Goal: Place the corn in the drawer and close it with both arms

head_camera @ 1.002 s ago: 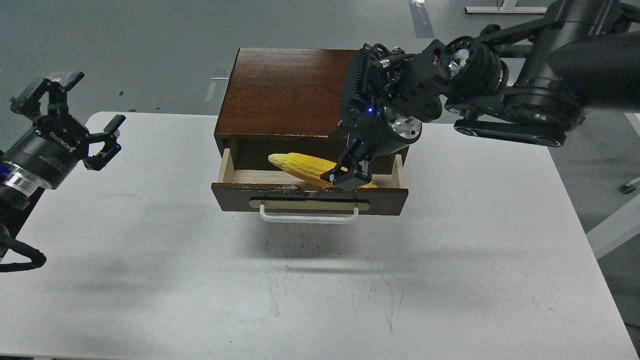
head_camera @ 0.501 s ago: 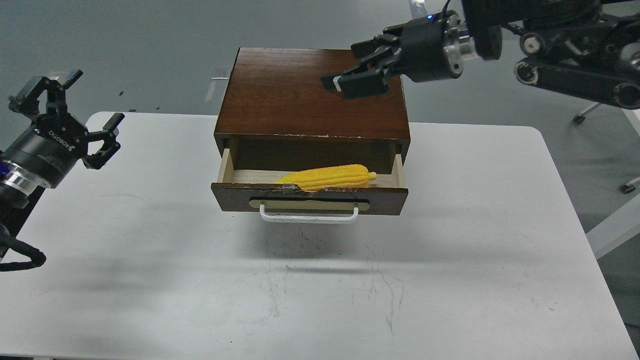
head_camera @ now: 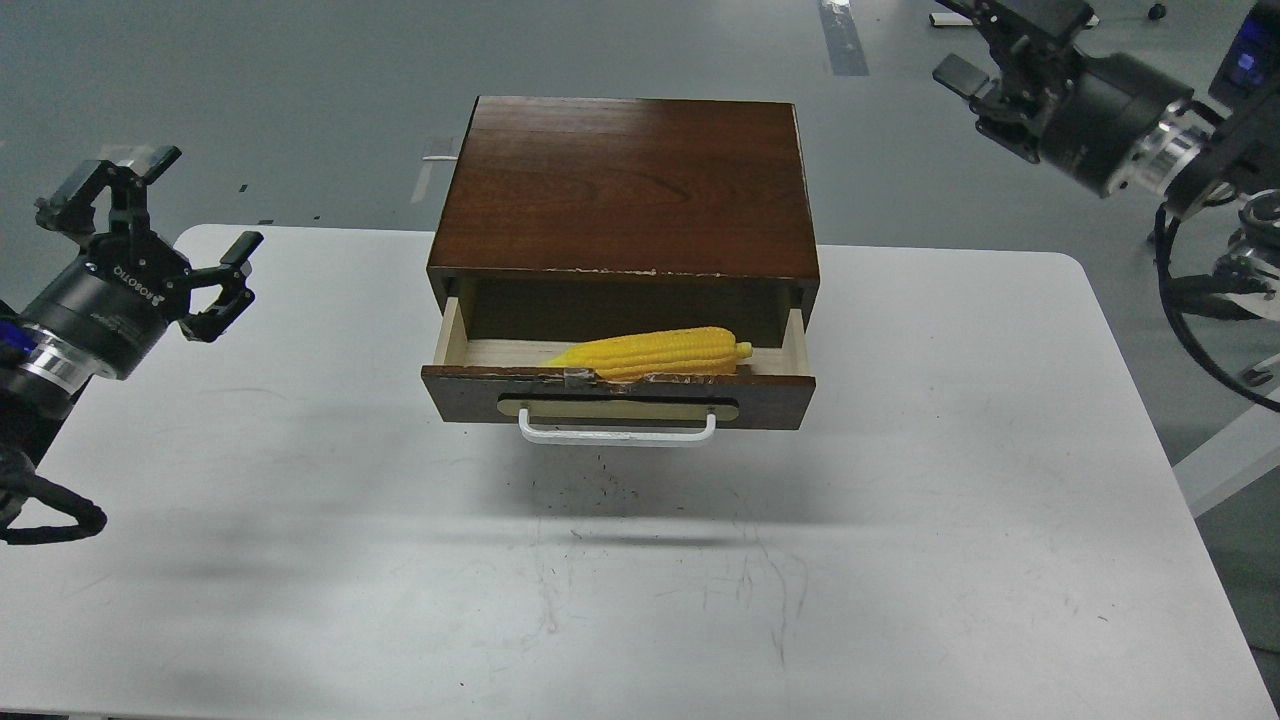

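Observation:
The yellow corn (head_camera: 655, 352) lies on its side inside the open drawer (head_camera: 617, 398), stubby end to the right, just behind the dark front with the white bar handle (head_camera: 617, 434). The drawer sticks out of a dark brown wooden cabinet (head_camera: 625, 185). My left gripper (head_camera: 150, 235) is open and empty, above the table's left edge, well left of the drawer. My right gripper (head_camera: 985, 60) is open and empty, high at the upper right, far from the drawer and beyond the table's far edge.
The cabinet stands at the back middle of a white table (head_camera: 640, 580). Grey floor lies behind. The right arm's cables (head_camera: 1200, 330) hang past the table's right edge, and a white table leg (head_camera: 1225, 455) shows there.
My right gripper let go of the corn in the drawer, rose and swung away to the upper right. The corn settled flat in the drawer. The left gripper shifted slightly right.

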`<state>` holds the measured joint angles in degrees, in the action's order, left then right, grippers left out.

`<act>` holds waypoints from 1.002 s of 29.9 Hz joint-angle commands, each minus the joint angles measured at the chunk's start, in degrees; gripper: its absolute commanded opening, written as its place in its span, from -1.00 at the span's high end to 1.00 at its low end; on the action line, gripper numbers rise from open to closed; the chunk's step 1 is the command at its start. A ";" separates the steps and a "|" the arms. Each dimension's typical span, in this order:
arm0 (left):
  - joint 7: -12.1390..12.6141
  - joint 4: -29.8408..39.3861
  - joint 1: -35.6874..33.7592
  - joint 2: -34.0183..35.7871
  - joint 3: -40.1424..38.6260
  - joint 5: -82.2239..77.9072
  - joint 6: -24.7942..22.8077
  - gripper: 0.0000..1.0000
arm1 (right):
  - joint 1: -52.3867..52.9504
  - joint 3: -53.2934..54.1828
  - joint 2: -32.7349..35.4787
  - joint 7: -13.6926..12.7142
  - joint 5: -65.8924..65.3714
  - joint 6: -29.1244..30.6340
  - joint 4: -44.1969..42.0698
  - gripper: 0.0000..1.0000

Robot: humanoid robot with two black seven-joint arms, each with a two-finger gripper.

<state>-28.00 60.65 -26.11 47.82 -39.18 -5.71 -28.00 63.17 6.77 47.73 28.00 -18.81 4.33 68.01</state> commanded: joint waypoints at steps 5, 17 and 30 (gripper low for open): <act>0.00 -0.01 0.00 0.17 0.07 -0.01 0.00 -0.96 | -16.49 9.04 -3.33 0.00 13.43 0.76 -3.83 -0.93; 0.00 0.87 -3.77 5.53 -0.28 -8.87 0.00 -0.96 | -22.39 9.67 -8.27 0.00 19.87 5.60 -9.12 -0.95; 0.00 18.77 -23.54 13.09 -0.90 -32.84 0.00 -0.96 | -22.74 9.67 -8.27 0.00 19.78 5.60 -9.21 -0.95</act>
<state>-28.01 73.77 -46.37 60.96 -39.94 -31.16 -28.03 40.42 16.43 39.46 28.00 0.98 9.96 58.81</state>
